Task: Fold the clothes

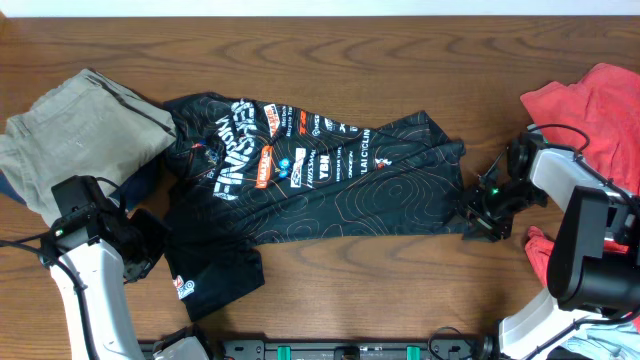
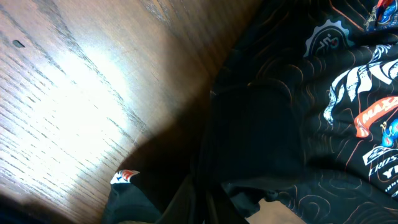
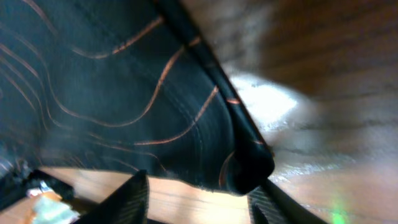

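Observation:
The black jersey (image 1: 340,180) with orange contour lines, white lettering and sponsor logos lies spread across the middle of the table, its lower left part folded forward. My left gripper (image 1: 145,245) is at the jersey's lower left edge. In the left wrist view its fingers (image 2: 208,208) are closed together in black fabric (image 2: 280,124). My right gripper (image 1: 487,212) is at the jersey's right hem. In the right wrist view its fingers (image 3: 199,199) are apart, and the hem corner (image 3: 249,168) hangs just above them, touching the right finger.
A beige garment (image 1: 70,130) lies piled at the back left, touching the jersey's sleeve. A red shirt (image 1: 600,110) lies at the right edge behind my right arm, with another red piece (image 1: 540,250) near its base. Bare wood (image 1: 400,290) shows in front.

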You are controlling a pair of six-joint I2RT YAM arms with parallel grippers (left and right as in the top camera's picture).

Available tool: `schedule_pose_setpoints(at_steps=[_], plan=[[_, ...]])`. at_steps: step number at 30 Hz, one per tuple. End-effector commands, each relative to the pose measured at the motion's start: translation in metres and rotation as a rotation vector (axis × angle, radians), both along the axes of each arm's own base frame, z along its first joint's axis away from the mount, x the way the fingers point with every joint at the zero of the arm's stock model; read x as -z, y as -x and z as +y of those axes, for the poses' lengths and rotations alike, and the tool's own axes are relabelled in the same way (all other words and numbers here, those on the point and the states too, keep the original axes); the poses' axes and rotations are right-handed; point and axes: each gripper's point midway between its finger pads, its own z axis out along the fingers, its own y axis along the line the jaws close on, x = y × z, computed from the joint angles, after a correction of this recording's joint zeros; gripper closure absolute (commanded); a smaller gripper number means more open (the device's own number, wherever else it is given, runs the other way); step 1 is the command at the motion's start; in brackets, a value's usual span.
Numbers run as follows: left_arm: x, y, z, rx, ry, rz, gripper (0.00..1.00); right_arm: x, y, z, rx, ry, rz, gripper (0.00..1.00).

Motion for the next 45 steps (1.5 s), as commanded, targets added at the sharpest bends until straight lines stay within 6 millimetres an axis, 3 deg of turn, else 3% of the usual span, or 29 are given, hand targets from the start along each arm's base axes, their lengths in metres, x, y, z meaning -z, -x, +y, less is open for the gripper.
schedule_pose_setpoints(at_steps=[1, 4, 9, 13, 16, 20, 22, 26, 33, 37, 41, 45], plan=[[-0.003, -0.001, 0.004, -0.005, -0.013, -0.004, 0.93, 0.007, 0.002, 0.002, -0.001, 0.026, 0.009, 0.65], [-0.003, -0.001, 0.004, -0.005, -0.013, -0.004, 0.94, 0.008, 0.0, 0.002, -0.002, 0.028, -0.001, 0.85], [-0.003, -0.001, 0.004, -0.005, -0.012, -0.002, 0.94, 0.009, -0.004, 0.002, 0.001, 0.031, -0.014, 0.97], [-0.003, 0.0, 0.003, -0.004, -0.009, 0.001, 0.94, 0.01, -0.008, 0.001, 0.001, 0.033, -0.032, 0.99], [-0.006, -0.006, -0.008, 0.014, 0.053, -0.037, 0.94, 0.007, -0.012, 0.0, -0.019, 0.032, -0.059, 0.99], [-0.022, -0.023, -0.028, 0.103, 0.147, -0.142, 0.94, -0.013, -0.028, -0.002, -0.028, 0.042, -0.14, 0.99], [-0.035, -0.032, -0.036, 0.158, 0.161, -0.188, 0.94, -0.033, -0.039, -0.004, -0.04, 0.052, -0.212, 0.99], [-0.071, -0.049, -0.048, 0.272, 0.13, -0.261, 0.94, -0.09, -0.064, -0.008, -0.066, 0.079, -0.389, 0.99], [-0.172, -0.079, -0.07, 0.439, 0.028, -0.466, 0.94, -0.224, -0.091, -0.013, -0.097, 0.156, -0.763, 0.99], [-0.234, -0.081, -0.073, 0.476, -0.046, -0.589, 0.94, -0.297, -0.089, -0.019, -0.087, 0.238, -0.945, 0.99], [-0.282, -0.073, -0.075, 0.527, -0.124, -0.687, 0.94, -0.349, -0.079, -0.023, -0.086, 0.303, -1.066, 0.99], [-0.329, -0.063, -0.078, 0.54, -0.194, -0.796, 0.94, -0.388, -0.067, -0.029, -0.078, 0.371, -1.152, 0.99]])
